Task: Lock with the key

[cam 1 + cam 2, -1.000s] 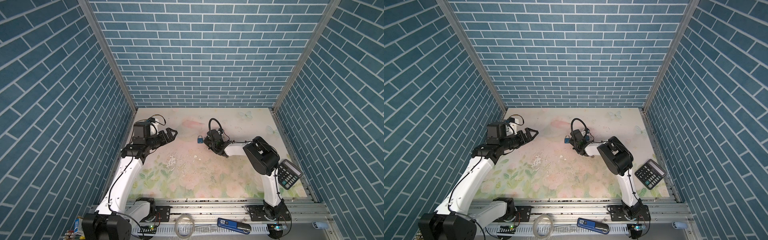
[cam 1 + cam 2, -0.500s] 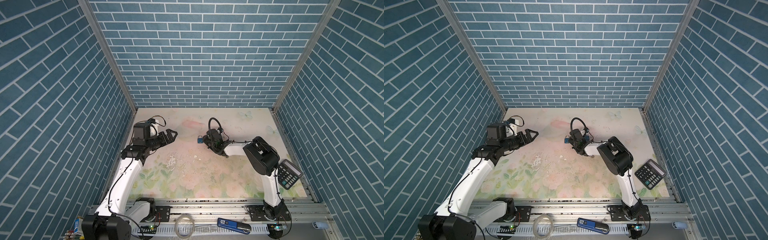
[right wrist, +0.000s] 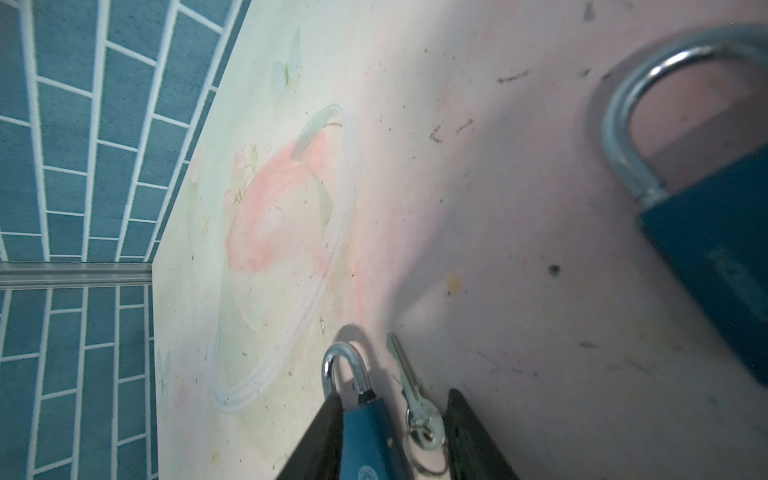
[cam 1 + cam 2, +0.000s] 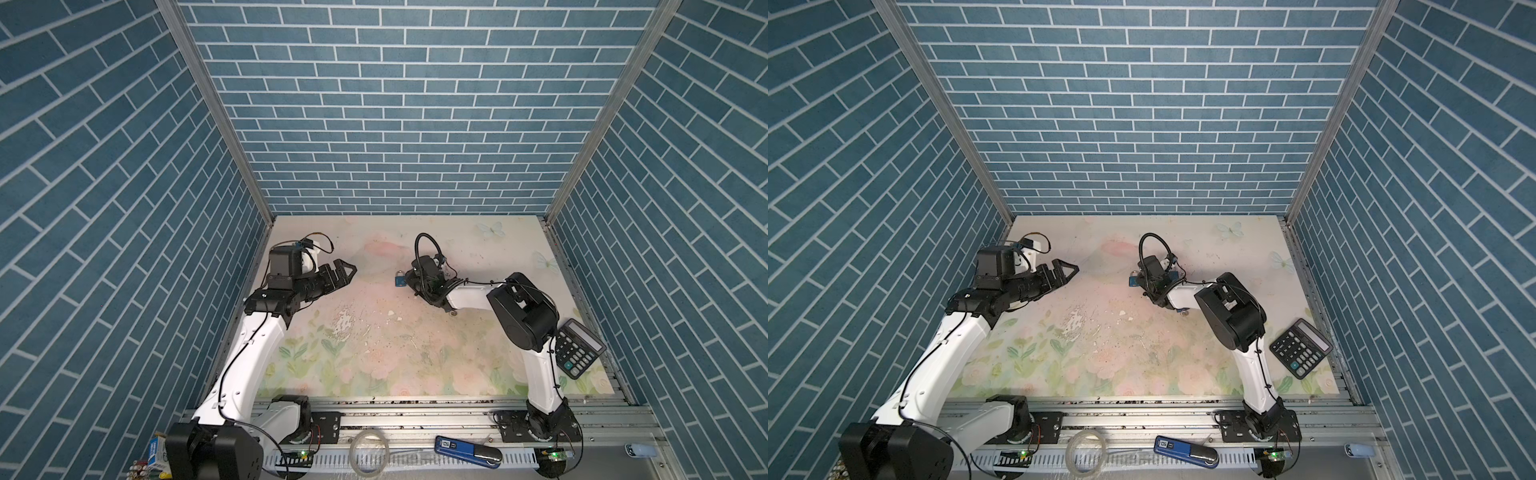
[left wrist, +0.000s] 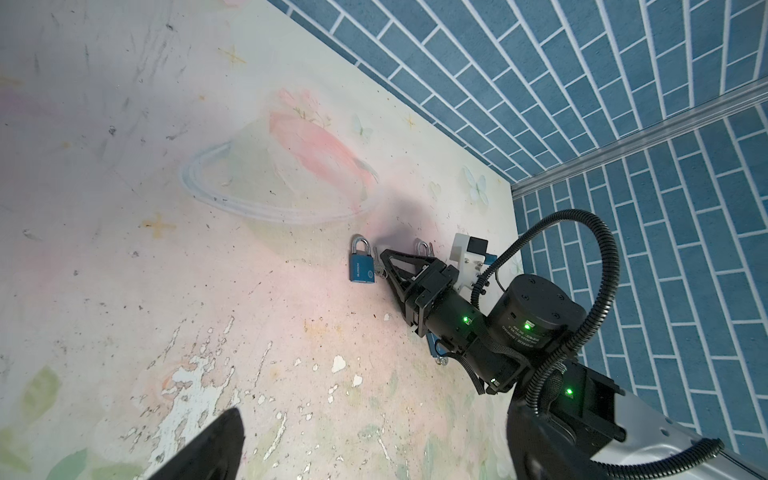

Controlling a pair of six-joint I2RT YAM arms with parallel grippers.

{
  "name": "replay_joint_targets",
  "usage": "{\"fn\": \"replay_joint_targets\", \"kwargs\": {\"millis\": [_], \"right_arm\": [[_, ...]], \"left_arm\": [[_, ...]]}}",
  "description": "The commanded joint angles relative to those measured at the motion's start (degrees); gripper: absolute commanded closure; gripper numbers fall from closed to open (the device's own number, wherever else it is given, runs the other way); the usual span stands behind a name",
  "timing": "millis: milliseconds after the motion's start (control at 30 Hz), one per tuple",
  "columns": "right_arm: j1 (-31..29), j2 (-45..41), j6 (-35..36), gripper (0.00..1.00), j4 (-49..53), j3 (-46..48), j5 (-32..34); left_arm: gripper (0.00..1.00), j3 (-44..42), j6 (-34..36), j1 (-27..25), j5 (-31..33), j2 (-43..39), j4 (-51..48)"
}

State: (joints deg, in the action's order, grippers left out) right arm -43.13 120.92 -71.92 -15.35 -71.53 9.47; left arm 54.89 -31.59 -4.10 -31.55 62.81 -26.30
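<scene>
A small blue padlock (image 5: 360, 267) with a silver shackle lies flat on the floral mat (image 4: 374, 332), far middle in both top views (image 4: 400, 279). A silver key (image 3: 406, 380) on a ring lies right beside it. In the right wrist view my right gripper (image 3: 392, 397) is low over the mat with its jaws apart. Padlock (image 3: 365, 436) and key both lie between the black fingers (image 3: 469, 436). One finger is just short of the padlock's side. My left gripper (image 4: 347, 272) hovers wide open and empty at the left, well away from the lock.
A second blue padlock (image 3: 706, 249) lies close beside my right wrist, its shackle (image 5: 423, 248) showing behind the gripper. A calculator (image 4: 579, 348) sits at the mat's right edge. A blue device (image 4: 467, 448) and a tube coil (image 4: 369, 451) lie on the front rail. Brick walls close three sides.
My right gripper's jaws have parted around the padlock and key. Neither arm has visibly shifted, and the left gripper stays wide open.
</scene>
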Motion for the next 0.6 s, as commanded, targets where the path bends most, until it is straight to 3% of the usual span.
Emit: {"fn": "replay_joint_targets", "kwargs": {"millis": [0,500,567], "right_arm": [[-0.28,-2.19,3.04,0.58,6.47,-0.68,1.85],[0.37,-17.05,12.93,0.52,25.09,-2.11,6.99],[0.84,-20.56,14.56,0.5,27.88,-0.56,7.34]], "left_arm": [[0.0,2.04,1.53,0.32,-2.13,1.43,-2.0],[0.0,4.98,5.93,-0.78,-3.15,4.61,-7.71],[0.0,6.4,6.4,-2.23,-0.72,5.5,-10.31]]}}
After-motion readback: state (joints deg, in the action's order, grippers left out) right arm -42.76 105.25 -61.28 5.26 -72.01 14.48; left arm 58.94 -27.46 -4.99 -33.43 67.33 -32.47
